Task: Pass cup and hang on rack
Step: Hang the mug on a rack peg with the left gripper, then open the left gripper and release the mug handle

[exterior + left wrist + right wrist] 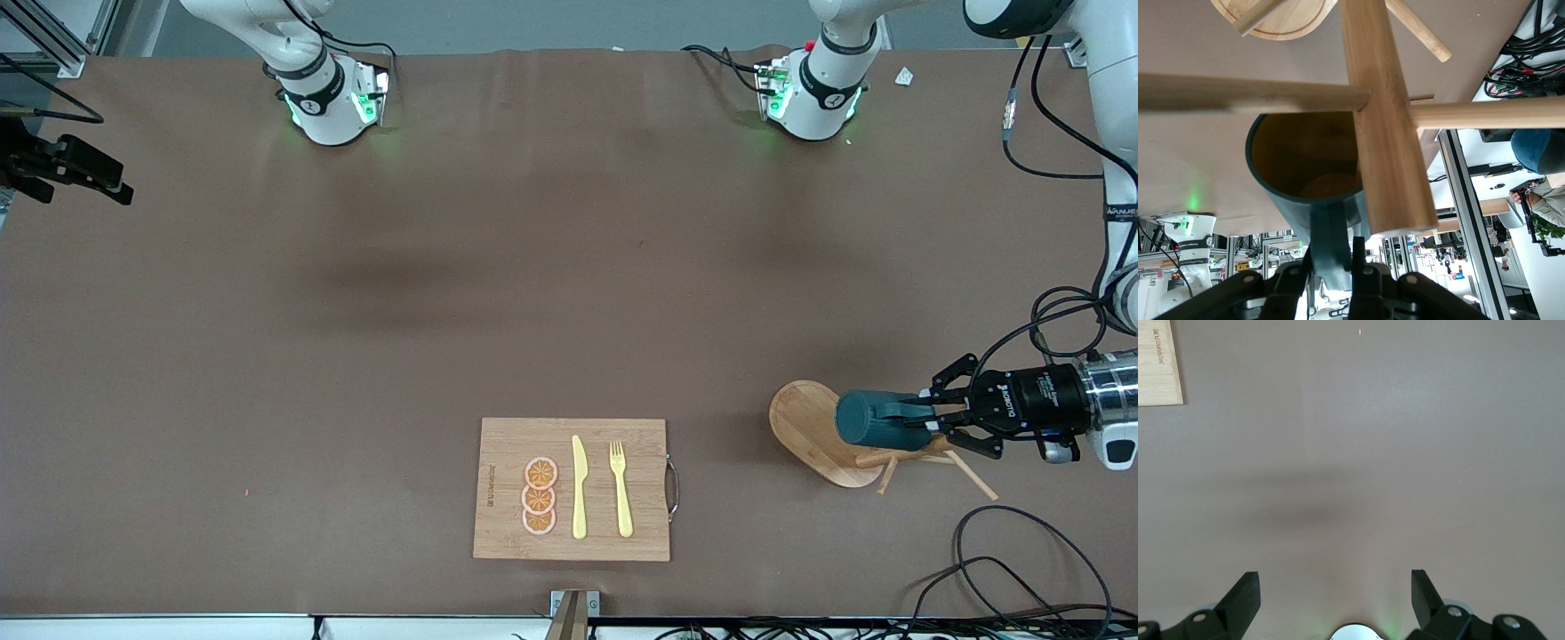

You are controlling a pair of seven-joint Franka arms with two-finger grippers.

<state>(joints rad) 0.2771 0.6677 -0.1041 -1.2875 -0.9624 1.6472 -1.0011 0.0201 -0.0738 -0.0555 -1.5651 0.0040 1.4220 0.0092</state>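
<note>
The dark teal cup [876, 420] lies on its side in the air over the rack's oval base [805, 427]. My left gripper [920, 418] is shut on the cup's loop handle. In the left wrist view the cup [1305, 173] shows its yellowish-brown inside, and my left gripper [1331, 257] pinches the handle. The cup's rim is against the rack's thick post [1385, 133], just below a thin peg [1251, 93]. I cannot tell whether the handle is on a peg. My right gripper [1335, 587] is open and empty, high over bare table; it is at the left edge of the front view.
A bamboo cutting board [498, 498] with orange slices, a yellow knife and a yellow fork lies near the front edge; its corner shows in the right wrist view [1158, 360]. Loose cables [1022, 569] lie near the rack. A black fixture [67, 164] sits at the right arm's end.
</note>
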